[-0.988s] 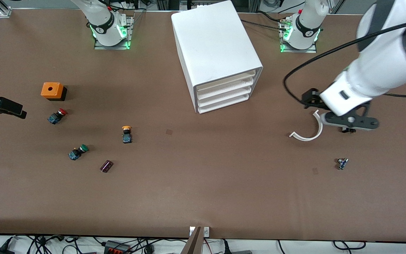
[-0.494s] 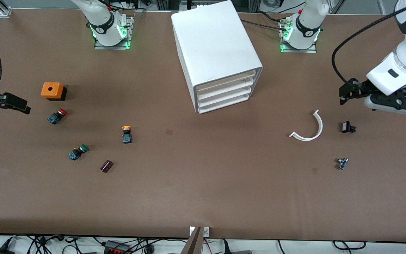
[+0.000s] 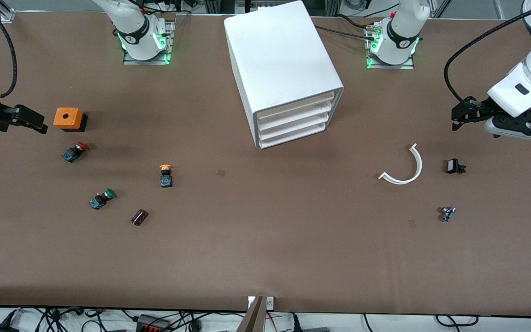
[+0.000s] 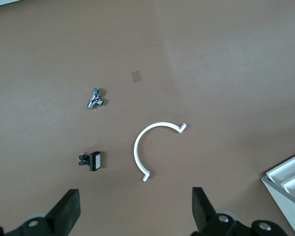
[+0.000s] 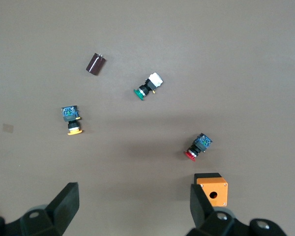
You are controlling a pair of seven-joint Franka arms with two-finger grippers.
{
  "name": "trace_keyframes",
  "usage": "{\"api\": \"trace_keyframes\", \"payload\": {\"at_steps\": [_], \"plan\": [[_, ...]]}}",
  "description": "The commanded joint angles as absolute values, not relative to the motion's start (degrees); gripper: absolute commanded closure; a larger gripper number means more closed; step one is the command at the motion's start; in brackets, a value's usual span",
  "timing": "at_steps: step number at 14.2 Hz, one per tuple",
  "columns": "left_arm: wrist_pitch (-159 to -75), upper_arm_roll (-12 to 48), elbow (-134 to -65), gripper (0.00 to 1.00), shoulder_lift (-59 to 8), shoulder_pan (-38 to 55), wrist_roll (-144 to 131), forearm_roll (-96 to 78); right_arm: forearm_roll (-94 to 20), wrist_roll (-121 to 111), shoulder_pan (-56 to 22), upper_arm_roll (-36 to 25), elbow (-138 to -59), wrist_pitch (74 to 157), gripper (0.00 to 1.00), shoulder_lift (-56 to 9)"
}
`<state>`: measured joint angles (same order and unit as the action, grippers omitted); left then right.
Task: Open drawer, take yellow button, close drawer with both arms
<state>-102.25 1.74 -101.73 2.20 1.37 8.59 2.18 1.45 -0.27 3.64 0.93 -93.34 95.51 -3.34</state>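
Button (image 3: pixel 166 175) lies on the table well apart from the shut top drawer (image 3: pixel 294 107); light, rigid, best pinched across its black body; left gripper (image 4: pixel 132 214) and right gripper (image 5: pixel 132 209) hover wide open, empty.

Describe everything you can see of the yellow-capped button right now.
The button is a small push-button switch with a round yellow-orange cap, a black body and a blue base. It lies on its side on the bare brown table, cap pointing toward the robots' bases, base toward the front camera. It lies out on the table, not in the cabinet, toward the right arm's end. Nothing touches it. The right wrist view shows it too.
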Motion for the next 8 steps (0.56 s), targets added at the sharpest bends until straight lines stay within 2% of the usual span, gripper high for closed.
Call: {"api": "trace_keyframes", "payload": {"at_steps": [1,8], "plan": [[-102.83,3.07,-104.15,0.0,5.1,1.67,9.84,1.58,2.11,-0.18,4.13,1.49,-94.4,96.5,0.0,-2.37],[-100.37,3.25,-100.37,0.0,2.55,1.67,9.67,1.32,2.02,-0.79,4.31,1.49,-93.52,95.89,0.0,-2.37]]}}
